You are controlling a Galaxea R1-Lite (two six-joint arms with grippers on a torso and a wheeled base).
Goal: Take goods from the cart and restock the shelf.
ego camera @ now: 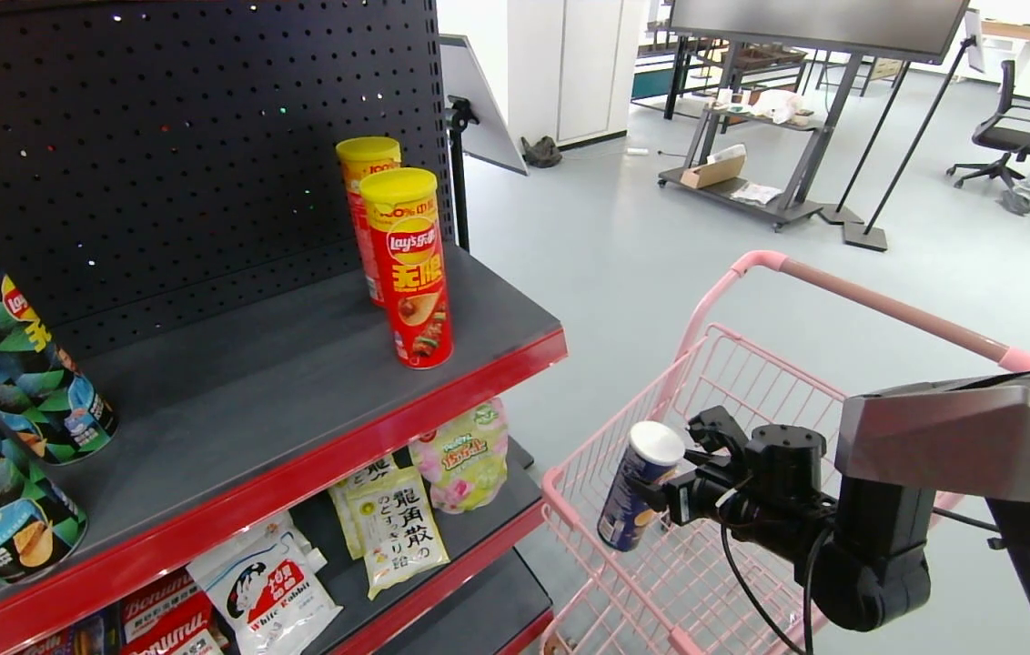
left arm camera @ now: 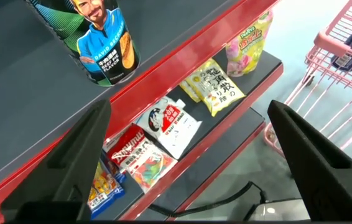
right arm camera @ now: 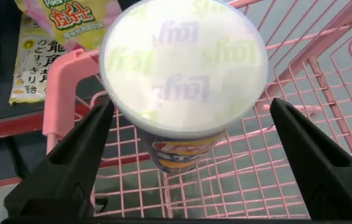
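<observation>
The blue chip can rests tilted inside the pink cart, at the corner nearest the shelf, between the open fingers of the right end effector. There's no grip yet; the fingers are still wide open on either side of the can. I'd close on it first, then lift well clear of the cart's rim and straighten the can. Then swing across to the top shelf and set it on the bare stretch next to the two red chip cans at the cart end. Don't clip those. Meanwhile the left end effector is spread wide, holding nothing, over the shelf front farther from the cart.
</observation>
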